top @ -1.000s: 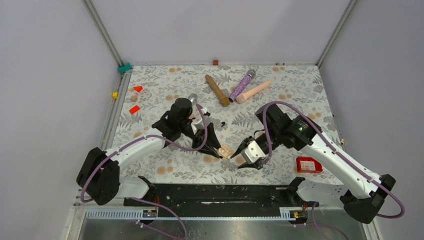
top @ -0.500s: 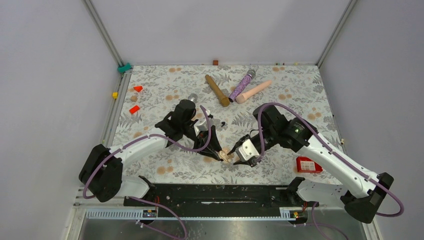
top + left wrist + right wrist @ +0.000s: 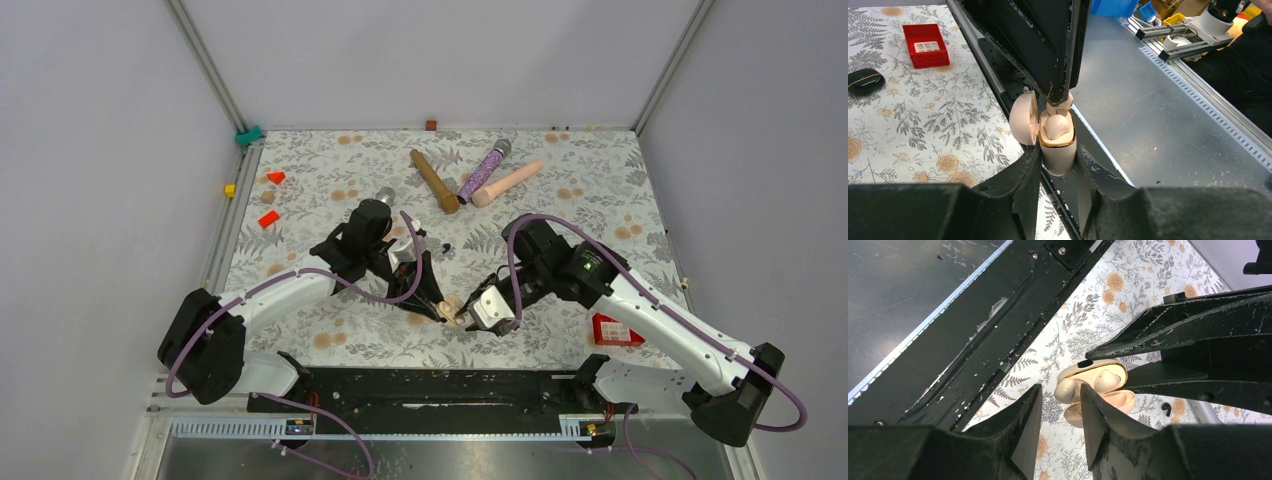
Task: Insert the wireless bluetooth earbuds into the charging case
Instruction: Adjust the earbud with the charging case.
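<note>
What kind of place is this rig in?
Likely a robotics lab test cell: grey panel walls on aluminium framing, floral-cloth table, a metal workbench beside it.

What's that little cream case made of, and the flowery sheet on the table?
Charging case: looks like smooth moulded plastic in satin cream, going by its soft highlights. The shiny gold-coloured rim is possibly a metallic coating.
Flowery sheet: probably printed cloth or vinyl. It lies flat and matte, without glare.
</note>
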You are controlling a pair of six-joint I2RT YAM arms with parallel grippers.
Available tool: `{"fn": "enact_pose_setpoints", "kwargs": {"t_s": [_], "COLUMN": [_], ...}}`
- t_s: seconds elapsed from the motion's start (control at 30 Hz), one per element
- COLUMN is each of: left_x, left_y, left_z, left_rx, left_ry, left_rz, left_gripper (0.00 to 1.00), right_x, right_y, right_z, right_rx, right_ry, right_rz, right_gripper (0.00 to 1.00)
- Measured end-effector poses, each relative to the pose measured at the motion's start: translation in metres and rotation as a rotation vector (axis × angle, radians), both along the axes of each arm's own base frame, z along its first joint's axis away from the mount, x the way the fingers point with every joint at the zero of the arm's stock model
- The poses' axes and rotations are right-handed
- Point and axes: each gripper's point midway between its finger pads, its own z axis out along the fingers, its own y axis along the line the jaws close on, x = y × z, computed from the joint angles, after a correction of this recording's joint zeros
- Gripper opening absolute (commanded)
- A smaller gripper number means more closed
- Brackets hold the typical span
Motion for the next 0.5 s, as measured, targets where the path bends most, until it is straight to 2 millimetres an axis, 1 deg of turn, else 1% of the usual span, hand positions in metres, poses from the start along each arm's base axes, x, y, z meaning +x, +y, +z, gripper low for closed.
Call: {"fn": "enact_pose_setpoints", "kwargs": {"t_s": [0.2,0.5], "left_x": [0.0,0.0006], "left_y": [0.0,-0.0005], "left_z": [-0.0001,-0.0021], "left_rx": [0.0,0.005], "left_ry": [0.0,0.007], "left_rz": [0.0,0.0], "left_gripper": [0.0,0.0], "right_x": [0.0022,0.0029], "right_y": [0.003,0.0022], "right_z": [0.0001,-0.0053], "right_rx": [0.01,-0.005], "right_ry": [-0.012,-0.017], "right_rz": [-0.004,-0.01], "right_gripper": [0.38,0.34]}}
